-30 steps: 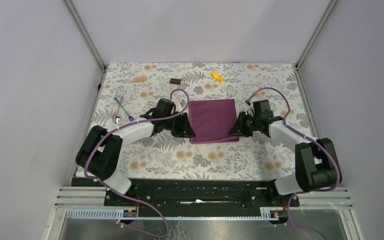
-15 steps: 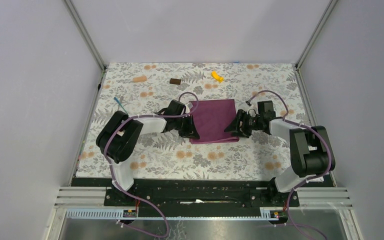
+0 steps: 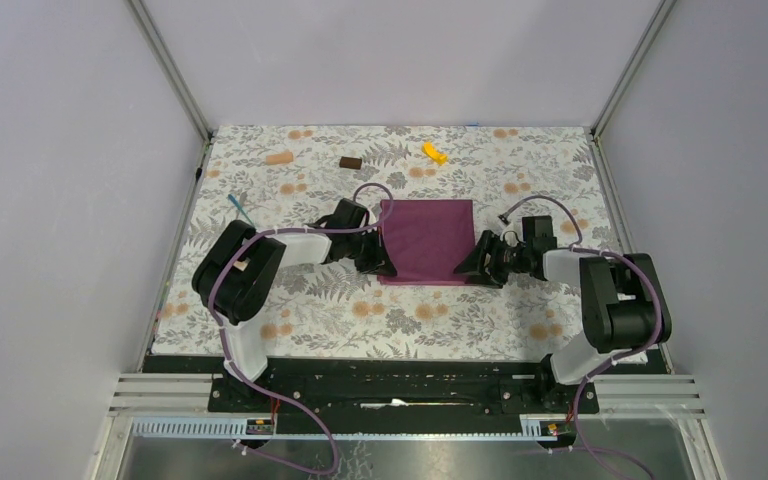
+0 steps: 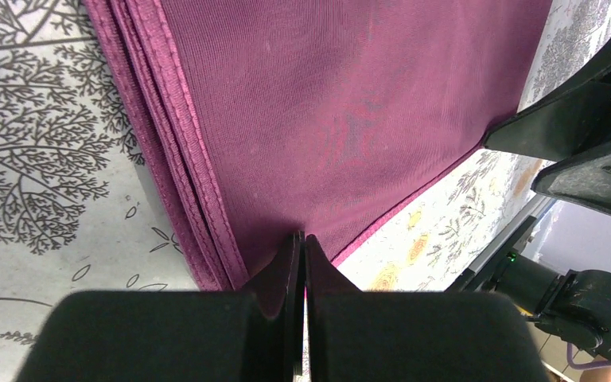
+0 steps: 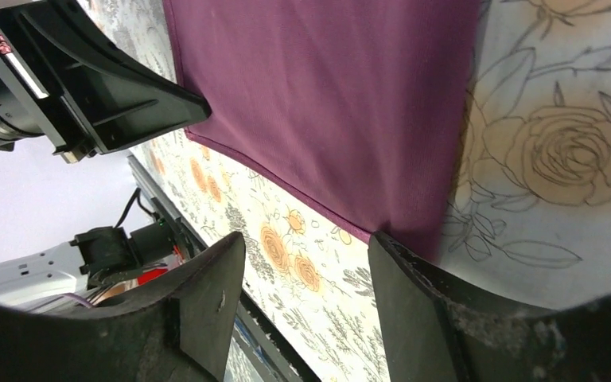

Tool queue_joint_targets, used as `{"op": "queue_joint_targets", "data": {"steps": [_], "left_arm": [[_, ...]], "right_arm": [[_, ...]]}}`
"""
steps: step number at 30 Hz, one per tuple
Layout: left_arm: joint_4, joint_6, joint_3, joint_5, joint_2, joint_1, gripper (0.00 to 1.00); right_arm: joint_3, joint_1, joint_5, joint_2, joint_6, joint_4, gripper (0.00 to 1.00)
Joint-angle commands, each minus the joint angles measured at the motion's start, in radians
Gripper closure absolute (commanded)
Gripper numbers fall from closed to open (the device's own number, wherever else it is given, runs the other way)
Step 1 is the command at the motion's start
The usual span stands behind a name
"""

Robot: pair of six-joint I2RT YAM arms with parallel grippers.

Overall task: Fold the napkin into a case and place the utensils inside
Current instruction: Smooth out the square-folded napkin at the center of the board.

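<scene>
The plum napkin [image 3: 425,240] lies folded flat in the middle of the floral covering; it also shows in the left wrist view [image 4: 350,103] and the right wrist view [image 5: 326,95]. My left gripper [image 3: 387,269] [image 4: 303,239] is shut, its tips at the napkin's near-left corner by the stacked hems. My right gripper [image 3: 464,271] [image 5: 309,239] is open at the near-right corner, one fingertip [image 5: 390,243] touching the cloth edge, nothing between the jaws. One bluish utensil handle [image 3: 241,207] shows at the far left; the other utensil is hidden behind my left arm.
A brown block [image 3: 350,162], a yellow piece [image 3: 434,152] and a peach piece [image 3: 279,158] lie near the back edge. Grey walls enclose the floral covering [image 3: 360,310] on three sides. The arm bases stand at the near edge.
My left arm swung its elbow inward, covering the spoon. My right gripper lowered and opened at the near-right corner. The napkin's left side still lies flat.
</scene>
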Motion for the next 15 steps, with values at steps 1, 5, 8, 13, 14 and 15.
{"op": "queue_joint_targets", "data": {"steps": [1,5,8,13,14,15], "left_arm": [[-0.041,0.034,-0.059,-0.126,0.040,0.020,1.00],[-0.032,0.032,-0.069,-0.118,0.040,0.020,1.00],[-0.027,0.031,-0.072,-0.119,0.039,0.020,1.00],[-0.025,0.026,-0.077,-0.122,0.040,0.020,1.00],[-0.024,0.025,-0.077,-0.121,0.041,0.020,1.00],[-0.023,0.024,-0.077,-0.116,0.044,0.020,1.00]], "right_arm": [[0.000,-0.008,0.161,-0.058,-0.077,-0.097,0.33],[0.032,-0.005,0.107,-0.136,-0.047,-0.159,0.33],[0.059,-0.004,0.042,-0.174,0.000,-0.131,0.29],[0.028,-0.008,-0.009,-0.053,0.048,0.027,0.28],[0.009,-0.017,-0.001,-0.031,0.046,0.048,0.28],[-0.012,-0.031,0.009,-0.015,0.037,0.062,0.29]]}}
